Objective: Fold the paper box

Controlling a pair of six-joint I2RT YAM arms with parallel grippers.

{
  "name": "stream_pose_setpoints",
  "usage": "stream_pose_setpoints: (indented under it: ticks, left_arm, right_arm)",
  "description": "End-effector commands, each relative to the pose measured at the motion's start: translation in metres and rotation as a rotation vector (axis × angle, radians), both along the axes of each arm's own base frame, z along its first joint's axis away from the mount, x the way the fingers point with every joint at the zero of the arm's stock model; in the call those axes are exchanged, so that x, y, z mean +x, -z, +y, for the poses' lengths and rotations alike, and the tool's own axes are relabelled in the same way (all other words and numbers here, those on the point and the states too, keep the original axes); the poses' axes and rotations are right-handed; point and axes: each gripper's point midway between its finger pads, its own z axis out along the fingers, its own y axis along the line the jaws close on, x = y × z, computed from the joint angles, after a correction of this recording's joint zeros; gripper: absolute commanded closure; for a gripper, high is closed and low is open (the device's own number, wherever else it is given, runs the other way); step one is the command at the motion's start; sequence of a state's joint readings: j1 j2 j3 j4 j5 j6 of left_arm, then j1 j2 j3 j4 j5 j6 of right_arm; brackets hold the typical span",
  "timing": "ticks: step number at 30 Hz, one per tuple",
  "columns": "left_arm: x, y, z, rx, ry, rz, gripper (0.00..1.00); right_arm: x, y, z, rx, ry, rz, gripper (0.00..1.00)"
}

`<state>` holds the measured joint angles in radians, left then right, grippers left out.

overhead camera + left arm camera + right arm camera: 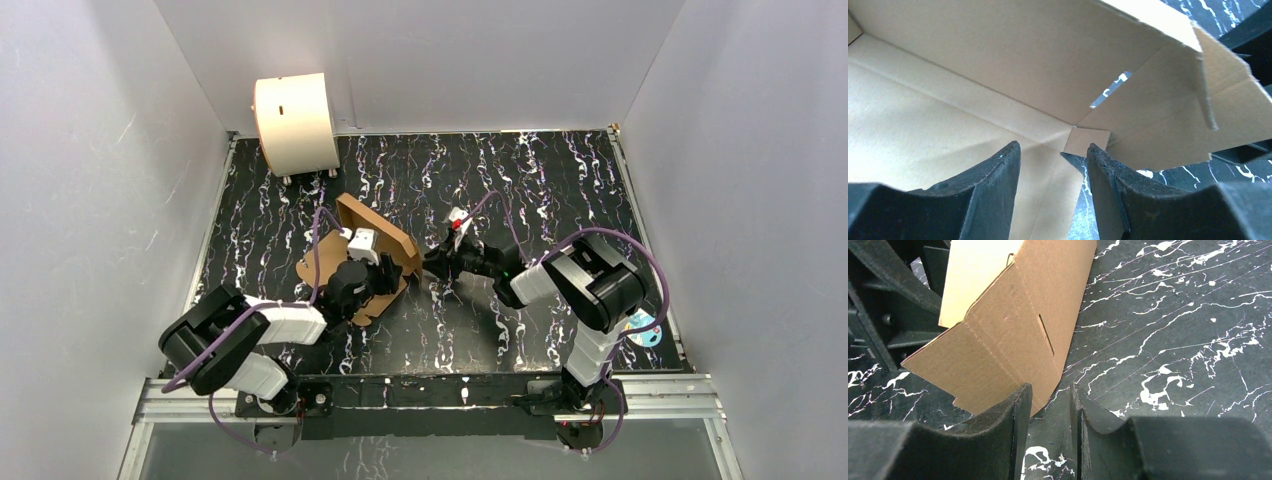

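Note:
The paper box (378, 226) is a brown cardboard mailer lying left of centre on the black marbled table, with one panel raised. My left gripper (385, 272) reaches into it from the near left. In the left wrist view its fingers stand open (1054, 146) over the inner floor of the box (973, 65), close to a corner fold and a slot, and grip nothing. My right gripper (433, 262) sits just right of the box. In the right wrist view it is open (1050, 387) over bare table, and a slotted flap of the box (1013, 325) ends just past its left fingertip.
A cream-white cylindrical drum (295, 122) stands at the back left corner. A small blue and white object (645, 328) lies by the right arm's base. White walls close in the table on three sides, and a metal rail (440, 398) runs along the near edge.

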<state>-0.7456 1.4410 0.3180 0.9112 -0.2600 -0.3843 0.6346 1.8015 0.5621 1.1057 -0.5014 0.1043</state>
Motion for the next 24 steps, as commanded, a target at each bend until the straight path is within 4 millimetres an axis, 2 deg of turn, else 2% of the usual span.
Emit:
stream_pose_setpoints:
  ticks: [1, 9, 17, 24]
  left_arm:
    - [-0.001, 0.013, 0.026, 0.036, -0.120, 0.078, 0.52]
    - [0.003, 0.040, 0.036, 0.125, -0.191, 0.183, 0.59]
    - [-0.003, 0.046, 0.018, 0.075, -0.121, 0.243, 0.63]
    - [-0.011, 0.050, 0.006, 0.008, -0.092, 0.298, 0.64]
  right_arm:
    - [-0.004, -0.022, 0.005, 0.038, -0.033, -0.074, 0.57]
    - [-0.005, -0.026, 0.011, 0.055, -0.050, -0.080, 0.55]
    - [-0.006, -0.028, 0.020, 0.070, -0.038, -0.090, 0.54]
    - [0.010, -0.030, 0.015, 0.092, 0.069, -0.102, 0.51]
